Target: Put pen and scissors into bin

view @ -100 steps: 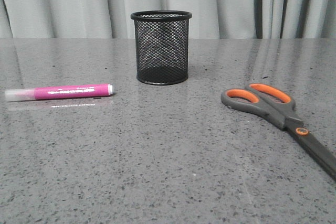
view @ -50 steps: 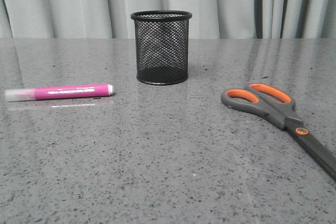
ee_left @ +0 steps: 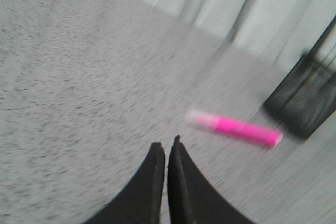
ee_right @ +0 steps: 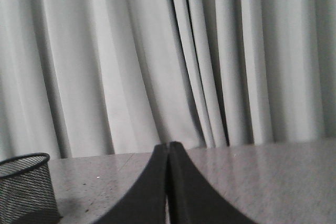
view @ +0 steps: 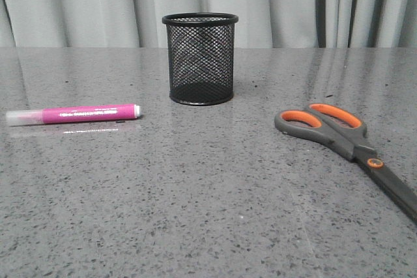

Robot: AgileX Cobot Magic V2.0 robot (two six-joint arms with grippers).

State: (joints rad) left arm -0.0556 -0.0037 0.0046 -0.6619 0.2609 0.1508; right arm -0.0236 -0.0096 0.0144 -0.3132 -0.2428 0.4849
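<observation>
Pen, front view: the pen (view: 73,114) lay flat on the grey table (view: 195,213), off to the left of the bin (view: 200,58) and apart from it.
Scissors, front view: the scissors (view: 345,145) lay flat on the right, handles toward the bin, blades running off to the edge of the picture.
Bin, front view: it stood upright and looked empty. No arm showed here.
Left wrist view: the left gripper (ee_left: 166,150) had its fingers pressed together and held nothing. The pen (ee_left: 236,128) was near, just ahead of the tips. This picture was blurry.
Right wrist view: the right gripper (ee_right: 168,146) was pinched together too, with nothing in it. It faced the curtain (ee_right: 157,56). Only the bin (ee_right: 26,186) showed, not the scissors.
What could go wrong: closed fingers might push the round pen and make it roll. The bin was taller than the pen and scissors, so the fingers might tip it over.
</observation>
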